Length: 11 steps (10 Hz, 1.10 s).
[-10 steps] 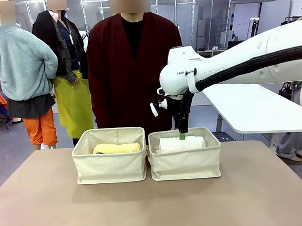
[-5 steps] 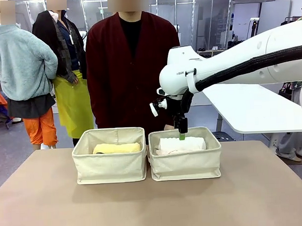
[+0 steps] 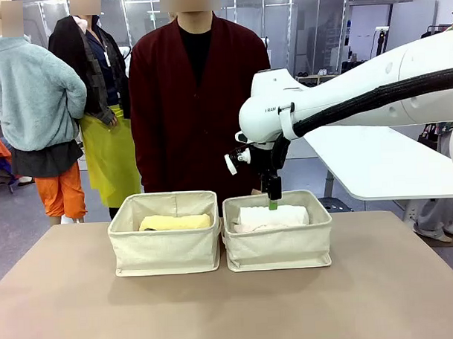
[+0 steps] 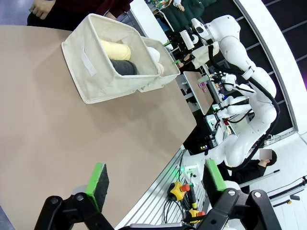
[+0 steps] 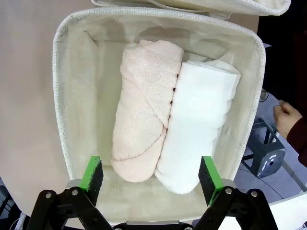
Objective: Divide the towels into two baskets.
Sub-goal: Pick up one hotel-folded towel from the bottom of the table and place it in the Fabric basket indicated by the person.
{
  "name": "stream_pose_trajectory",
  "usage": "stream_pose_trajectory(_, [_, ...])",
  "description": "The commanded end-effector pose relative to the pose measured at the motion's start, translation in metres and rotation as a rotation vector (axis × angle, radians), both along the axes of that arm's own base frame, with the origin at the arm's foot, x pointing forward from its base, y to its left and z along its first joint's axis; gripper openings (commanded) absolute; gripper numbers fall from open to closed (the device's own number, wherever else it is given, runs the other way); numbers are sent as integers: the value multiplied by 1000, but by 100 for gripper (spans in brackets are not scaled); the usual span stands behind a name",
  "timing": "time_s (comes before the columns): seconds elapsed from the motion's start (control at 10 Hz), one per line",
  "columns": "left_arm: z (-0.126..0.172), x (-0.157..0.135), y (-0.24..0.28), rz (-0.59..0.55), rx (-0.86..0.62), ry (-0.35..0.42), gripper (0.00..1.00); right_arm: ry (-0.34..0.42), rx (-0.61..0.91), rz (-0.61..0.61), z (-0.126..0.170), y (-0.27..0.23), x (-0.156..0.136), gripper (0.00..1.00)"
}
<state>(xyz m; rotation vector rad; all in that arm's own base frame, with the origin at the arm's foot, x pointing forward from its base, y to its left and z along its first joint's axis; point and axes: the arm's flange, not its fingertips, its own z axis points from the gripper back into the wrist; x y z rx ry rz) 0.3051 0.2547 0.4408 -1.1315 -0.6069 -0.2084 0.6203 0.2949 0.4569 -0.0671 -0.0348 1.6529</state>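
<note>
Four rolled towels are sitting in two cream canvas baskets placed side by side on a tan table (image 3: 216, 311). In the right basket (image 3: 278, 246), a pale pink towel (image 5: 144, 110) and a white towel (image 5: 199, 124) are lying touching each other along their lengths. In the left basket (image 3: 167, 250), a pale yellow towel (image 3: 176, 222) is showing above the rim; the left wrist view shows a dark grey towel (image 4: 125, 68) lying beside it.

The right gripper (image 3: 273, 205) is hovering just above the right basket, its green-padded fingers (image 5: 92, 173) standing wide apart and holding nothing. Compared with a second ago, it is sitting at the same height, in the same spot.

The left gripper (image 4: 156, 181) is hanging over the near part of the table, well apart from the baskets, its fingers spread and empty.

A person in a dark red cardigan (image 3: 198, 103) is standing at the far side, behind the baskets, having shifted only slightly.
</note>
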Motion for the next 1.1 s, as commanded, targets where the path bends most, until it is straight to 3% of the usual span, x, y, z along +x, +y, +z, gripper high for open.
stream_pose_trajectory(0.0, [3,-6,1,-12,6,-1,100,0,0,0,0,0,0,100])
stream_pose_trajectory(0.1, [3,-6,1,-12,6,-1,100,-10,100,25,16,-4,-24,100])
stream_pose_trajectory(0.2, [3,-6,1,-12,6,-1,100,-5,108,6,25,-20,-49,100])
stream_pose_trajectory(0.5, [3,-6,1,-12,6,-1,100,10,199,-130,59,-92,-120,100])
stream_pose_trajectory(1.0, [3,-6,1,-12,6,-1,100,131,635,-473,81,-253,-173,100])
